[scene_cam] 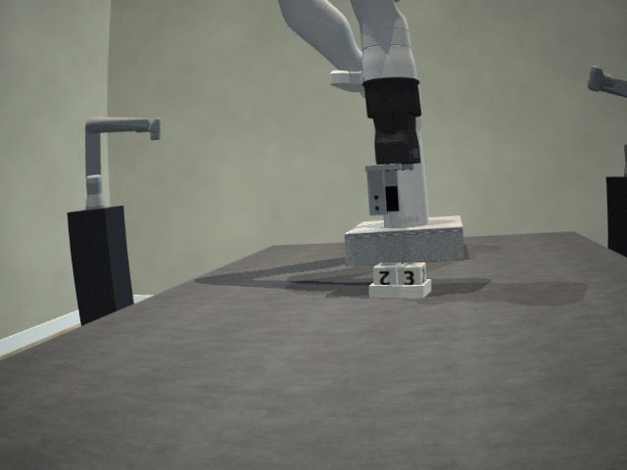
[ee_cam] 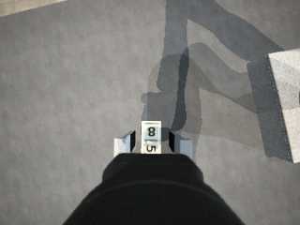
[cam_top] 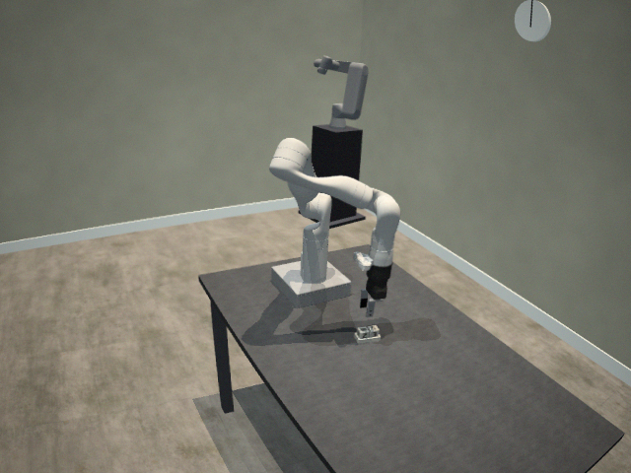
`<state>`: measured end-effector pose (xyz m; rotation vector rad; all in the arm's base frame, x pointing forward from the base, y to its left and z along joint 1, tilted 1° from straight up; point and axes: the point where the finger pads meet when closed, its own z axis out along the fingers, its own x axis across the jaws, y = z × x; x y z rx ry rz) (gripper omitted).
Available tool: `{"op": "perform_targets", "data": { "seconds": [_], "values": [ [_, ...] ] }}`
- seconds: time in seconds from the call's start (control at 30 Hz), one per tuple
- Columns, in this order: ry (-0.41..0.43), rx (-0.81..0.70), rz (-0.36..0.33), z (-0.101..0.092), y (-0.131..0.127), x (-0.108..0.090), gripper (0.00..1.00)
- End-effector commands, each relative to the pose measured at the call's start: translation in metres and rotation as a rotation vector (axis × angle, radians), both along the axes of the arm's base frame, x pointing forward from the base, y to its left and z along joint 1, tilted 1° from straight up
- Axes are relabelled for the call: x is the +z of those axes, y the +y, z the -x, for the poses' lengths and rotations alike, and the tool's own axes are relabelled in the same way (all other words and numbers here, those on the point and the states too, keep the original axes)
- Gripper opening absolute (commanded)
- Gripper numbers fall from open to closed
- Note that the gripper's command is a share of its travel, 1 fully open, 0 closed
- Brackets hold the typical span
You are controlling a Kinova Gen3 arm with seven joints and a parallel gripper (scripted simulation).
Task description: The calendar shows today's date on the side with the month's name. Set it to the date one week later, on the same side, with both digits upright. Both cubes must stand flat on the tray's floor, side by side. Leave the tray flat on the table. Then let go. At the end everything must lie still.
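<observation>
The white tray lies flat on the table with two white cubes side by side in it. In the exterior view the left cube shows a 2 that looks upside down. The right cube shows what looks like a 3; I cannot tell which way up. In the wrist view one cube top shows an 8 and the other cube top shows a 5. My gripper is open and empty, well above the cubes, with its fingers on either side of them in the wrist view. The month's name is not readable.
The arm's pale base block stands on the table behind the tray as seen from the exterior view. Shadows of the arm fall around the tray. Other arms on dark pedestals stand away from the table.
</observation>
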<state>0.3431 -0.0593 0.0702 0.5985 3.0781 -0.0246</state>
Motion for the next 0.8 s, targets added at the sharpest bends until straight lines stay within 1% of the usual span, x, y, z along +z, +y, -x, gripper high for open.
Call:
{"op": "perform_targets", "data": {
  "seconds": [0.0, 0.13, 0.2, 0.57, 0.67, 0.77],
  "values": [
    [-0.004, -0.001, 0.001, -0.001, 0.000, 0.005, 1.00],
    [-0.004, -0.001, 0.001, -0.001, 0.000, 0.016, 1.00],
    [-0.004, -0.001, 0.001, -0.001, 0.000, 0.016, 1.00],
    [-0.004, -0.001, 0.001, -0.001, 0.001, 0.061, 1.00],
    [-0.004, -0.001, 0.001, -0.001, 0.001, 0.068, 1.00],
    [-0.004, -0.001, 0.001, -0.001, 0.001, 0.069, 1.00]
  ]
}}
